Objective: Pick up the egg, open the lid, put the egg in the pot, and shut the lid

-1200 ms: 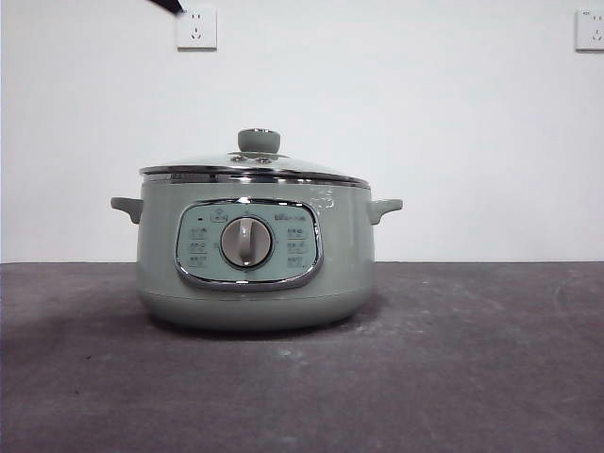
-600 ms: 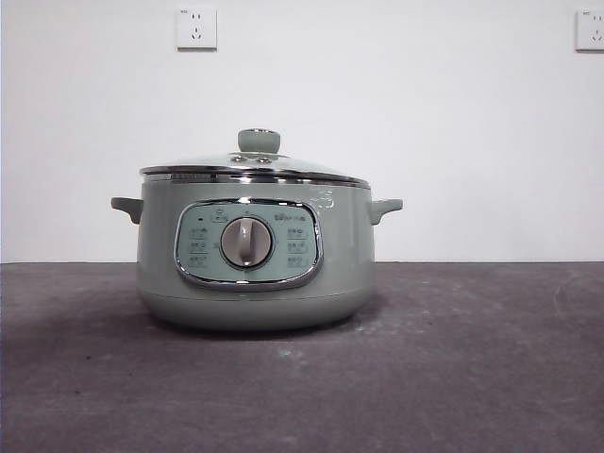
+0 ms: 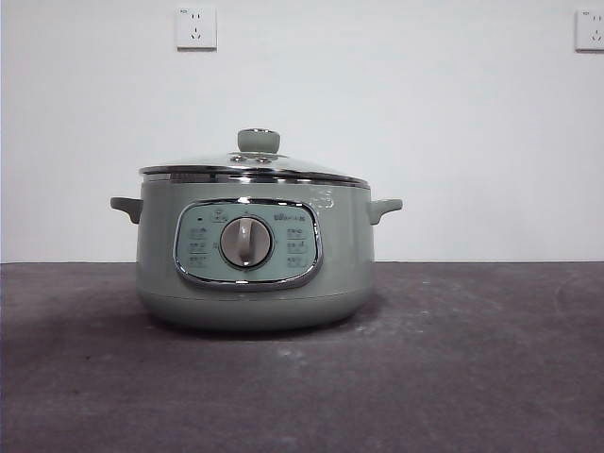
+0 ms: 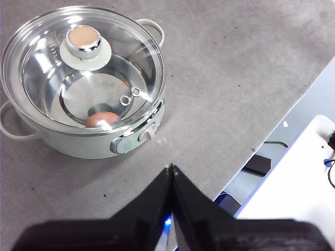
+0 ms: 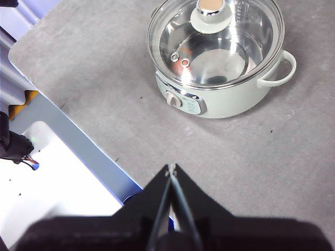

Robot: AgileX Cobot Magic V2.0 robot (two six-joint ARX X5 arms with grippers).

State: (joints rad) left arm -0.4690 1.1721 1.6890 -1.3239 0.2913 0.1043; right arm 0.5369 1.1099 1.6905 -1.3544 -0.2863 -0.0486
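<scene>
The sage-green pot (image 3: 255,255) stands in the middle of the grey table with its dial facing the front view. The glass lid (image 3: 253,168) rests shut on it, knob (image 3: 259,141) on top. Seen through the lid (image 4: 84,65) in the left wrist view, the reddish-brown egg (image 4: 102,120) lies inside the pot (image 4: 86,149) near the wall by the control panel. My left gripper (image 4: 172,168) is shut and empty, high above the table off to the pot's side. My right gripper (image 5: 171,167) is likewise shut and empty, raised well away from the pot (image 5: 222,107) and its lid (image 5: 214,42).
Two wall sockets (image 3: 196,27) sit on the white wall behind. The grey table's edge (image 4: 272,130) runs near my left gripper, with a white surface and cables beyond. Another edge (image 5: 68,125) lies under my right gripper.
A black arm tip at the top left of the front view has gone out of the picture. The pot and lid have not moved.
</scene>
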